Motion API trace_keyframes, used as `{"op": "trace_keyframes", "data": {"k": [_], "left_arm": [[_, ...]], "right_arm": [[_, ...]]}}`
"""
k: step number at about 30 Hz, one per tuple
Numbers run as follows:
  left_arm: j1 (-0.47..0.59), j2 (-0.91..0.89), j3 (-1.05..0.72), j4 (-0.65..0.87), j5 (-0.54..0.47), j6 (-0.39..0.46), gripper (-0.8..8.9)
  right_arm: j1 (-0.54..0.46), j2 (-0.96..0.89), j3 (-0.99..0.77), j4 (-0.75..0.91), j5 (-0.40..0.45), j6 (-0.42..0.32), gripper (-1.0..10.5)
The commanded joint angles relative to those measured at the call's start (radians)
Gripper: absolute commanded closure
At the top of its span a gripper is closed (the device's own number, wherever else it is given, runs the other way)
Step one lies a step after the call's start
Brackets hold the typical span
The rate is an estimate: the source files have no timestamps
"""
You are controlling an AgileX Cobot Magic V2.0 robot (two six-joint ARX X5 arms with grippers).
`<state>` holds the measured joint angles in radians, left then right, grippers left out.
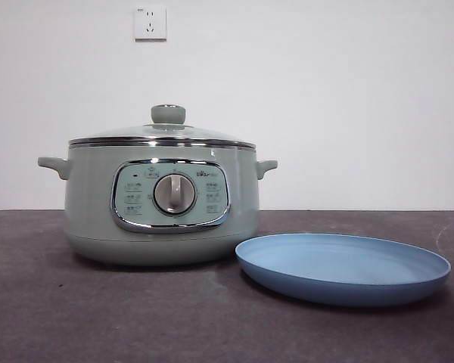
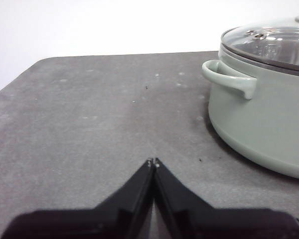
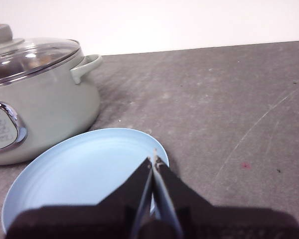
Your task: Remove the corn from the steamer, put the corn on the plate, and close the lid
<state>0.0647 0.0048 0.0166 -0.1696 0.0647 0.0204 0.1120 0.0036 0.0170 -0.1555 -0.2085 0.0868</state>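
Observation:
The pale green steamer (image 1: 163, 200) stands on the dark table, left of centre, with its glass lid (image 1: 163, 134) on and the green knob (image 1: 168, 114) on top. The corn is hidden from every view. A light-blue plate (image 1: 343, 267) lies bare to the right of the steamer, close to its base. My left gripper (image 2: 153, 161) is shut and holds nothing, over the table beside the steamer (image 2: 261, 114) on its handle side. My right gripper (image 3: 153, 158) is shut and bare, short of the plate (image 3: 79, 174), with the steamer (image 3: 40, 107) beyond it.
A white wall with a power socket (image 1: 150, 22) rises behind the table. The dark grey tabletop (image 1: 98, 318) stretches in front of the steamer and plate. In the left wrist view the table's edge (image 2: 20, 74) runs straight beyond the steamer's handle (image 2: 228, 78).

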Motion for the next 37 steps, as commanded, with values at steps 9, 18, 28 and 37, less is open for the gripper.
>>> {"op": "trace_keyframes", "data": {"k": [9, 18, 28, 37], "left_arm": [[0.002, -0.003, 0.051, 0.007, 0.163, -0.208, 8.2], [0.003, 0.018, 0.26, -0.114, 0.178, -0.263, 8.2], [0.003, 0.171, 0.501, -0.268, 0.363, -0.253, 8.2], [0.003, 0.347, 0.64, -0.341, 0.571, -0.252, 8.2]], "right_arm": [[0.0, 0.003, 0.04, 0.087, 0.002, 0.154, 9.6], [0.0, 0.129, 0.208, 0.045, -0.003, 0.205, 9.6], [0.0, 0.466, 0.584, -0.209, -0.196, 0.044, 9.6], [0.003, 0.705, 0.88, -0.506, -0.465, -0.146, 9.6]]}}
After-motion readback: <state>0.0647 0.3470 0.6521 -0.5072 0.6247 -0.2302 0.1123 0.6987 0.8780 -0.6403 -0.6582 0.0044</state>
